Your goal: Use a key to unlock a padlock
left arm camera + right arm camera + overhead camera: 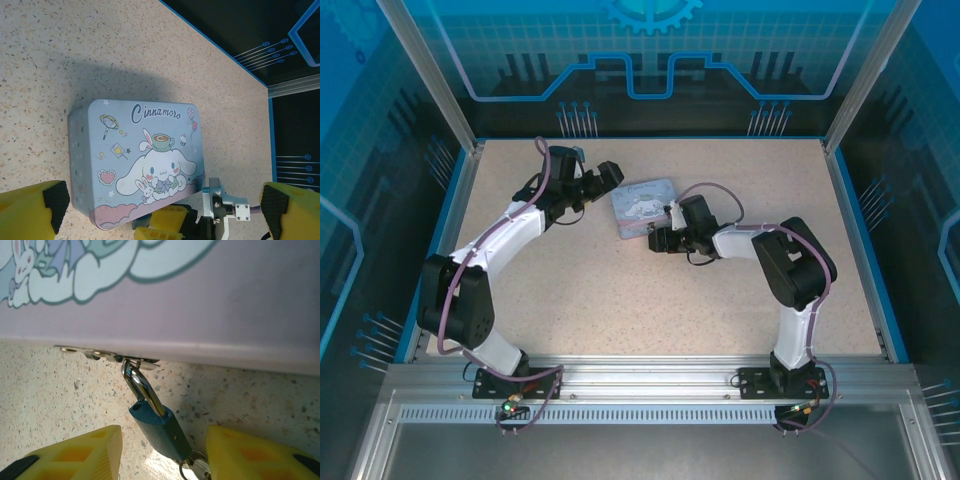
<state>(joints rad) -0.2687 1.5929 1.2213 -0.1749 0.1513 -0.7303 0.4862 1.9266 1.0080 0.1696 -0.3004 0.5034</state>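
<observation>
Both arms are bolted at the near edge of the bench (620,310). The left arm (455,295) folds outward at its elbow, and its white forearm then runs up and inward. This puts the left end effector (607,176) just beside the far-left corner of the tin (642,203). The right arm (800,265) rises from its base, bends at a dark elbow and reaches inward low over the bench. The right end effector (658,238) sits at the tin's near edge.

In the right wrist view its yellow fingers (75,455) stand apart. The padlock (161,429) lies tilted on the bench between them, and neither pad clamps it. Its thin shackle (142,387) passes up through the metal hasp (107,355) under the tin's lavender side wall. The key (197,471) sits on its ring at the padlock's lower end, just beside one finger. Whether it is seated in the keyhole cannot be told.

In the left wrist view that end effector's fingers (30,212) are spread wide and hold nothing. The tin lies flat between and beyond them with its lid closed and cartoon print up, so its contents are hidden. The right end effector's yellow tips show at the tin's hasp side. Farther off, the bench ends at a blue rim (220,50) below a dark wall.
</observation>
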